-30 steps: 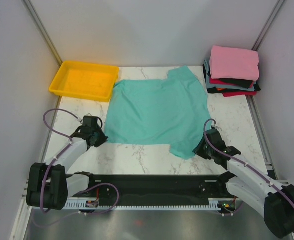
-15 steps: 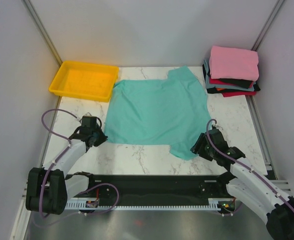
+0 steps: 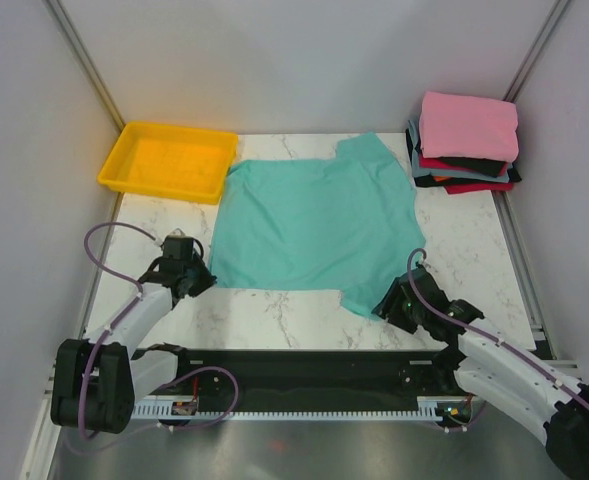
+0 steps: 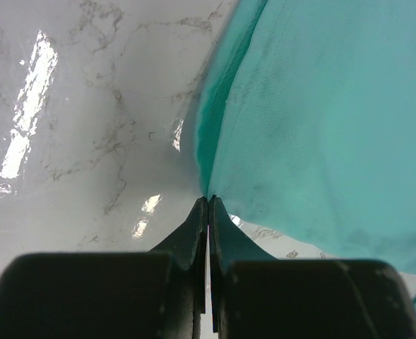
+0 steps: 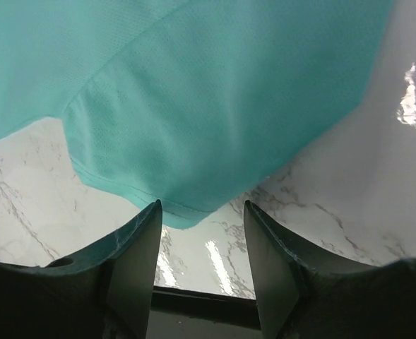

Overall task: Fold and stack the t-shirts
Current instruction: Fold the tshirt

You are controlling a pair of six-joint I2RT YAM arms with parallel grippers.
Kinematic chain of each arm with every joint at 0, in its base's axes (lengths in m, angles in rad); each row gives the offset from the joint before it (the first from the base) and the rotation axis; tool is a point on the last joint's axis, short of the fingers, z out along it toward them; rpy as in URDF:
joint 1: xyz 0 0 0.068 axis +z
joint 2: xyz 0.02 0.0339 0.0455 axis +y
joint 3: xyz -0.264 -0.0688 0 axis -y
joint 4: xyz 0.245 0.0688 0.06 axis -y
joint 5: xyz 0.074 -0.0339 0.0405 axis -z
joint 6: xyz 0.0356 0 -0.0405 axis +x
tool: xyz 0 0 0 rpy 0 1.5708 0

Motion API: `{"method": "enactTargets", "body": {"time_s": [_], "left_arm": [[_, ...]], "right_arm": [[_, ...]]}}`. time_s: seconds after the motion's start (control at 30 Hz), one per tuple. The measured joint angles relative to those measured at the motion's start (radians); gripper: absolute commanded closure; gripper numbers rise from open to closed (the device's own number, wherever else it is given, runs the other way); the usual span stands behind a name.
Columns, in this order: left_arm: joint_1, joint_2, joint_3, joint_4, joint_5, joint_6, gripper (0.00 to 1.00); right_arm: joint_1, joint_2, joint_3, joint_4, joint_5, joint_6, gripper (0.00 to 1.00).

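A teal t-shirt point(image 3: 319, 225) lies spread flat in the middle of the marble table. My left gripper point(image 3: 202, 279) is at its near left corner. In the left wrist view the left gripper point(image 4: 208, 200) is shut, its tips pinching the teal t-shirt point(image 4: 321, 106) at the edge, where the cloth rises in a small ridge. My right gripper point(image 3: 386, 305) is at the near right sleeve. It stands open point(image 5: 203, 208), with the sleeve hem point(image 5: 186, 212) just in front of and between its fingertips. Several folded t-shirts are stacked at the back right, a pink one point(image 3: 469, 125) on top.
A yellow plastic tray point(image 3: 134, 180) sits at the back left, touching the teal shirt's far left corner. White walls close in on both sides. A black rail point(image 3: 304, 372) runs along the near edge between the arm bases.
My right gripper has opened and slid left along the near edge to the sleeve's hem. The left gripper has stayed shut at the shirt's corner.
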Motion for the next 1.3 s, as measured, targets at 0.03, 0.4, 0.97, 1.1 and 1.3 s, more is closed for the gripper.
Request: {"method": "enactTargets", "body": {"time_s": [0.03,0.4,0.97,1.1,1.3], "left_arm": [[0.0,0.0,-0.003,0.003,0.0,0.0,0.98],[0.0,-0.035,-0.017,0.012,0.003,0.002,0.98],[0.0,-0.053,0.27,-0.16,0.041,0.004,0.98],[0.001,0.076,0.369,-0.164,0.041,0.01,0.98],[0.003,0.251,0.497,-0.174,0.026,0.014,0.98]], "right_arm": [[0.008,0.019,0.003,0.018,0.001,0.005,0.42],[0.065,0.147,0.042,0.076,0.068,0.017,1.0],[-0.007,0.272,0.6,-0.181,0.23,-0.174,1.0],[-0.1,0.417,0.728,-0.158,0.222,-0.283,1.0],[-0.177,0.613,0.831,-0.106,0.18,-0.403,1.0]]}}
